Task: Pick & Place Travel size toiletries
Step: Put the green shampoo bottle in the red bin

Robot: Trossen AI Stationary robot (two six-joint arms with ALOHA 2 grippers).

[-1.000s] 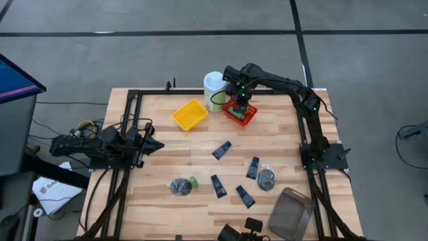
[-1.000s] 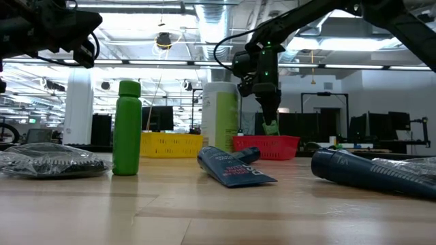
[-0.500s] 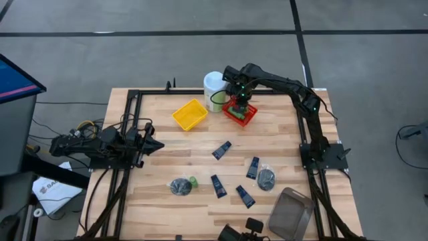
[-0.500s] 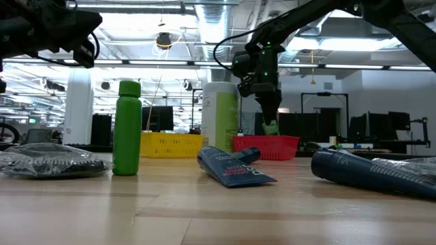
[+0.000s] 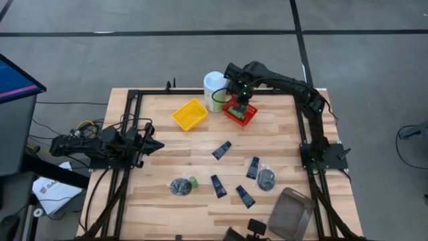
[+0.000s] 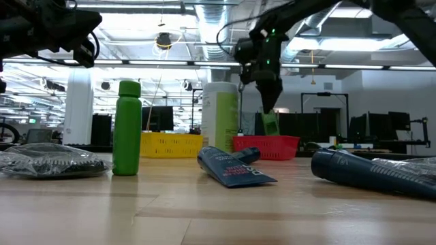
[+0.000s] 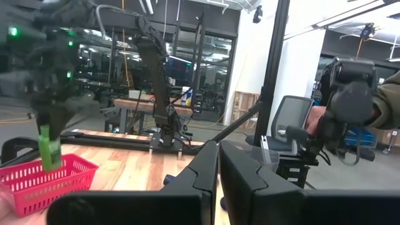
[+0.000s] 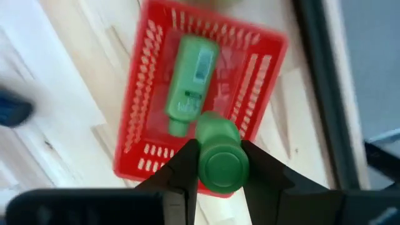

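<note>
now right end effector (image 8: 220, 164) clamped on green bottle (image 8: 222, 153), held above red basket (image 8: 262, 75) holding second bottle (image 8: 190, 81)

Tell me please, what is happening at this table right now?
The right gripper holds a green bottle above the red basket, which already has another green bottle lying inside. The left gripper waits, shut, at the table's left edge. More toiletries are not yet sorted: navy tubes, wrapped bundles and one upright green bottle.
</note>
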